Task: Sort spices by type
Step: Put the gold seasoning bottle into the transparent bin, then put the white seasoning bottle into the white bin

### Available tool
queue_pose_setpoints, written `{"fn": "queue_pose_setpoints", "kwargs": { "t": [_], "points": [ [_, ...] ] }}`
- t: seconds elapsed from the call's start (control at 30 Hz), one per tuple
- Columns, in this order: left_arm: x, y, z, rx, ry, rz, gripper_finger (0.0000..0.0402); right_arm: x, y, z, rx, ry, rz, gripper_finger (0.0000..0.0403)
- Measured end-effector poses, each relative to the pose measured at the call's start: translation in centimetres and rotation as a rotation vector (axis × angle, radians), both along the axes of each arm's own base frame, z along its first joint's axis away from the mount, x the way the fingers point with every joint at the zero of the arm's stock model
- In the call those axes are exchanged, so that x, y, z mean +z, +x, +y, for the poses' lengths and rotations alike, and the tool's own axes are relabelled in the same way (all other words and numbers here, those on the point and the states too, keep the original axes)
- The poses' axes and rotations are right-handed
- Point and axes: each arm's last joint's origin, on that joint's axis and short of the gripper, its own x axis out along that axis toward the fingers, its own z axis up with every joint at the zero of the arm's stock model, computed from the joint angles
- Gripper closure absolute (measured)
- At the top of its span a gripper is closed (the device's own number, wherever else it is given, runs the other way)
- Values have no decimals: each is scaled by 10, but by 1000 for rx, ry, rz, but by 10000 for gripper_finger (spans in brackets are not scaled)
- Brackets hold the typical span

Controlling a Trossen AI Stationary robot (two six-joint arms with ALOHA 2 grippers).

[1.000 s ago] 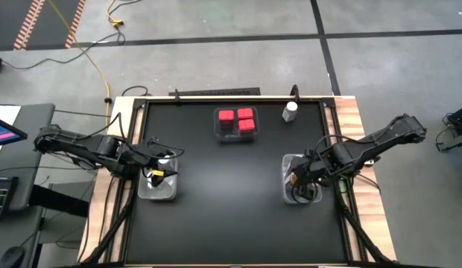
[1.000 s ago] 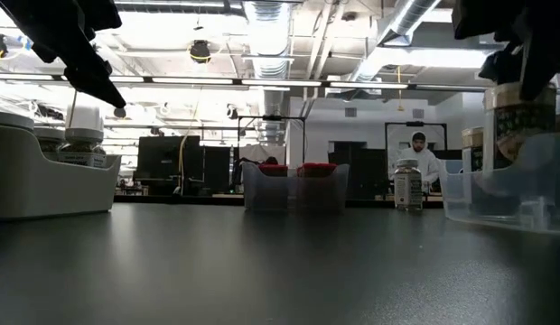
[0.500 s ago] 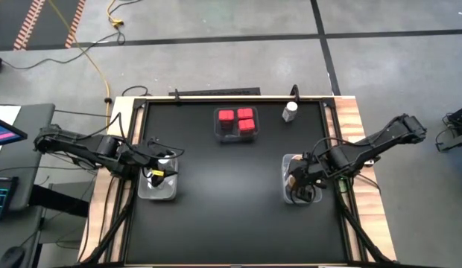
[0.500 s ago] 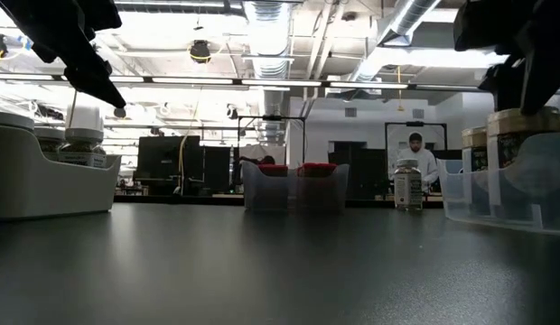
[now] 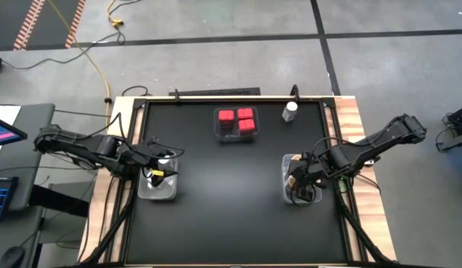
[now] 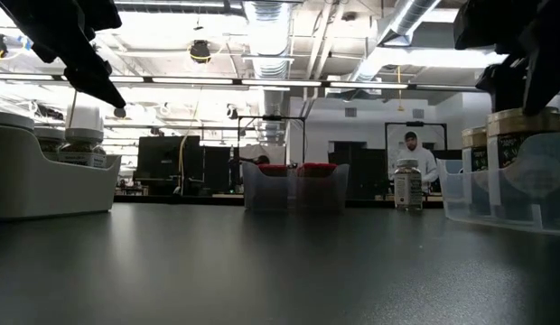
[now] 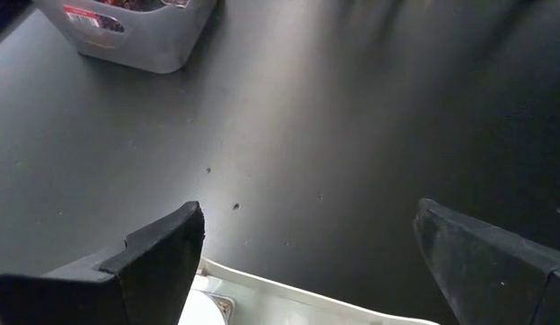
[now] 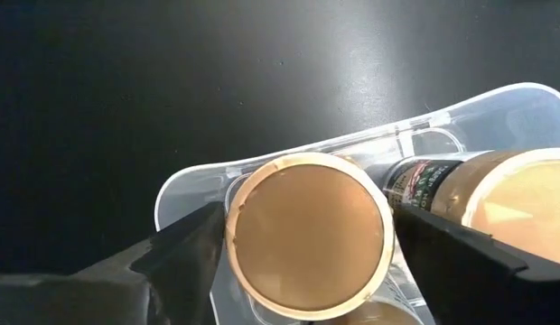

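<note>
My right gripper [image 8: 307,239] is open above the right clear bin [image 5: 289,160]. Its fingers stand on either side of a tan-lidded spice jar [image 8: 309,236], which stands upright on the bin's floor beside a second tan-lidded jar [image 8: 515,203]. My left gripper [image 7: 307,226] hangs open over the left bin [image 5: 145,192], where white-capped jars [image 6: 81,126] stand. Three red square-topped spices [image 5: 236,117] sit in a bin at the far middle. One white-capped jar [image 5: 290,111] stands alone on the table at the far right.
The black tabletop [image 5: 231,193] between the three bins is bare. The table's wooden side rails [image 5: 358,134] run along both edges. A person [image 6: 415,158] shows in the room far behind the table.
The tan-lidded jar has come down from above the right bin's rim and now stands in the bin beside the other tan-lidded jar. My right gripper's fingers have spread apart and let the jar go. My left arm has kept still.
</note>
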Motion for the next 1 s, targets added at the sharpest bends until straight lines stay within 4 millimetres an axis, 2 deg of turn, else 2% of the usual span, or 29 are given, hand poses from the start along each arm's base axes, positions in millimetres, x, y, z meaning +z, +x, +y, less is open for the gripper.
{"fn": "queue_pose_setpoints", "kwargs": {
  "t": [0.27, 0.7, 1.0],
  "points": [
    [0, 0, 0, 0, 0, 1, 17, 4, -1, 0, -1, -3, 9, 12],
    [0, 0, 0, 1, 0, 4, 17, 69, 1, -3, -10, 22, -65, 9],
    [0, 0, 0, 42, -52, -6, 17, 72, 0, -15, -32, -7, -27, 10]
  ]
}}
